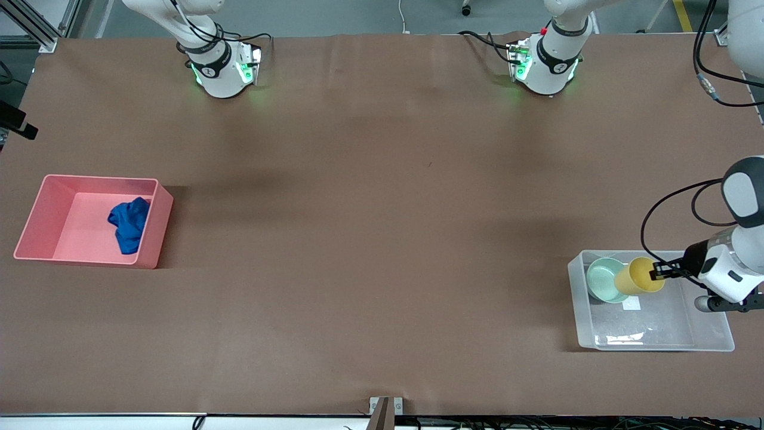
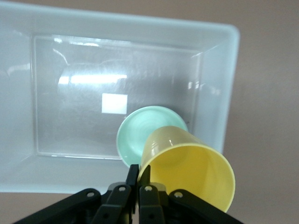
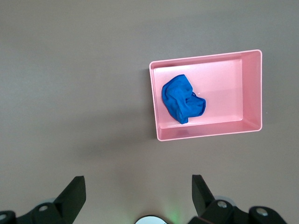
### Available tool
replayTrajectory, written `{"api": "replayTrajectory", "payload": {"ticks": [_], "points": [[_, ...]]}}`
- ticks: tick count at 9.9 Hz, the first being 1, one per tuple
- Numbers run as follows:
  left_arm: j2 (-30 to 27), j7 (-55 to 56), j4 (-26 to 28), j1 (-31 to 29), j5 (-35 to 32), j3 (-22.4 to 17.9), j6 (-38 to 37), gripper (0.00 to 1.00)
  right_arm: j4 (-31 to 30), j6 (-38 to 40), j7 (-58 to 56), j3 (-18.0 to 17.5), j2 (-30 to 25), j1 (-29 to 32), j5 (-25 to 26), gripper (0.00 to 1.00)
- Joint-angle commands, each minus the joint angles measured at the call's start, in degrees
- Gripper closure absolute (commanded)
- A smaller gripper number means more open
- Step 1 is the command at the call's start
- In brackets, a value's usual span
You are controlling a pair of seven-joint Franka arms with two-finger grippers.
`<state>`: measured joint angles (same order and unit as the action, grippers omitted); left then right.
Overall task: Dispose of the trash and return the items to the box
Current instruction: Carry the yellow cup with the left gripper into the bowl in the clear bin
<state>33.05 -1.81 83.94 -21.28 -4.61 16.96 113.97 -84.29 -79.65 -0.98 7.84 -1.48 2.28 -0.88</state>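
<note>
Left gripper: over the clear box, jaws clamped on the rim of the cup, one finger inside the wall and one outside.
Cup: yellow, held tilted in the air, mouth turned toward the gripper; in the left wrist view it hides part of the bowl.
Bowl: mint green, lying in the box in the corner toward the table's middle and away from the front camera; the cup overlaps its edge from above.
Box: clear bin at the left arm's end of the table, a white sticker on its floor, bare floor nearer the front camera.
Rag: blue, crumpled, lying in the pink bin against the wall that faces the table's middle.
Pink bin: at the right arm's end, well apart from the box.
Right gripper: high over bare table, jaws wide apart, holding nothing; the arm waits.
Table: brown cover, open between the two bins.
</note>
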Motion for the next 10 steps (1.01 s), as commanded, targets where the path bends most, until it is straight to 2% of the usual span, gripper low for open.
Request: {"api": "replayTrajectory", "payload": {"ticks": [1,4,6,7,8,9,10], "points": [[4.81,-0.21,0.09,0.44,-0.58,0.35,-0.33,0.99,-0.7,-0.16,0.02,-0.63,-0.89,0.8,0.44,0.0],[8.42,0.75,0.09,0.53,-4.6,0.35,-0.24,0.99,-0.7,-0.16,0.02,-0.63,-0.89,0.8,0.44,0.0],[9.66,0.76,-0.09,0.44,-4.8,0.35,0.29,0.98,-0.79,-0.15,-0.07,-0.63,-0.89,0.89,0.44,0.0],[10.18,0.85,-0.09,0.45,-4.62,0.27,0.29,0.85,-0.7,-0.15,-0.07,-0.63,-0.89,0.89,0.44,0.0],[10.19,0.85,-0.18,0.36,-4.54,0.35,0.46,0.32,-0.79,-0.15,-0.07,-0.63,-0.89,0.89,0.44,0.0],[9.23,0.5,-0.35,-0.08,-4.53,0.53,0.46,0.0,-0.7,-0.15,-0.07,-0.63,-0.8,0.89,0.44,0.0],[5.92,0.41,-1.49,0.35,-4.88,0.62,0.03,0.0,-0.7,-0.15,-0.07,-0.63,-0.89,0.89,0.44,0.0]]}}
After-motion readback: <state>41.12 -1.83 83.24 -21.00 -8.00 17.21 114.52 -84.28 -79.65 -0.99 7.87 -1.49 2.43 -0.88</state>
